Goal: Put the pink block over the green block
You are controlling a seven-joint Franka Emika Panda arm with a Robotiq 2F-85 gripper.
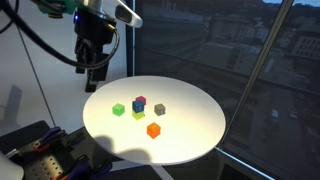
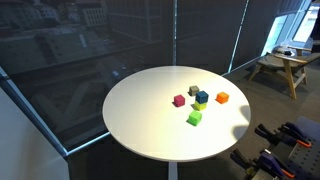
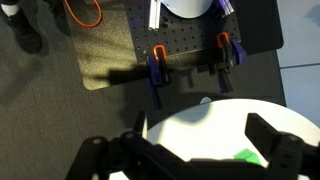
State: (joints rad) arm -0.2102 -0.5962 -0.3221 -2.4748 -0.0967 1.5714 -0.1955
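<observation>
Claw point(image 1: 96, 77) spread, raised; blue cube point(image 2: 202, 97), yellow-green cube point(image 2: 200, 105) near pink block point(image 2: 179, 100).

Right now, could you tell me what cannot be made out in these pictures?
The pink block: in an exterior view, partly hidden behind the blue block.
The green block: the wrist view shows only a sliver beside the hand.
The yellow-green block's top: hidden under the blue block in both exterior views.

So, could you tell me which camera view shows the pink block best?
The exterior view with the pink block standing clear. In an exterior view showing the arm, the blue block crowds it; the wrist view lacks it.
</observation>
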